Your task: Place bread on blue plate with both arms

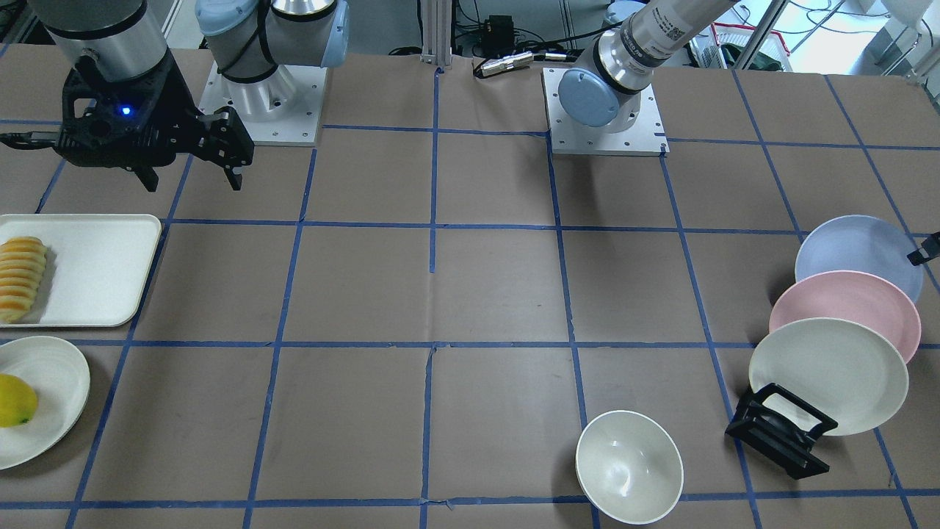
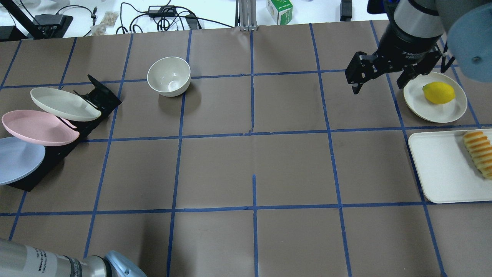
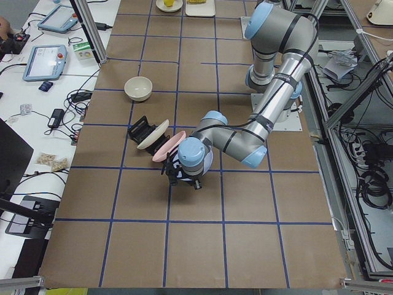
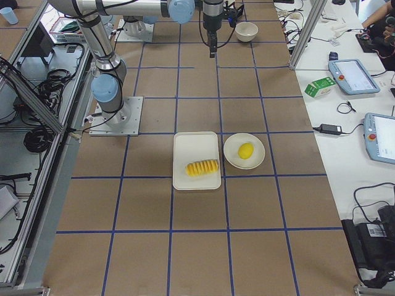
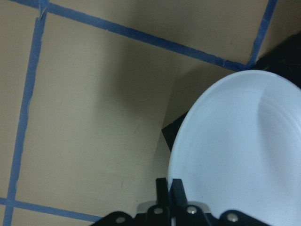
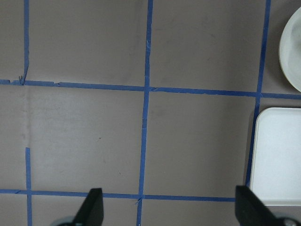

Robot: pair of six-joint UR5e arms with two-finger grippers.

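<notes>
- The left arm [image 2: 42, 261] comes in at the near left corner of the worktop [image 2: 253, 161]. The worktop is covered in brown paper and crossed by a grid of blue tape.
- At the left end, a black rack [image 2: 102, 98] holds three tilted plates in a row.
- The blue plate [image 2: 17, 159] stands nearest the robot's edge. The pink plate [image 2: 36, 127] overlaps it from the far side, and the cream plate [image 2: 63, 103] comes after that.
- The left gripper [image 5: 169, 184] is pinched on the blue plate's rim, with its fingers nearly together. The plate sits in the rack.
- At the right end, a white tray [image 2: 438, 169] lies flat and carries the bread [image 2: 478, 152]. The loaf lies along the tray's side closest to that end, well apart from the blue plate.
- Just beyond the tray, a small cream dish [image 2: 415, 100] holds a lemon [image 2: 439, 92].
- The right gripper [image 2: 377, 88] hangs above the paper beside that dish, on its centre-facing side. Its fingers are spread wide and hold nothing.
- A cream bowl [image 2: 169, 75] stands upright toward the far edge, left of centre and near the rack.
- Past the far edge, a white bench carries cables, a power brick and a green carton [image 2: 279, 9].
</notes>
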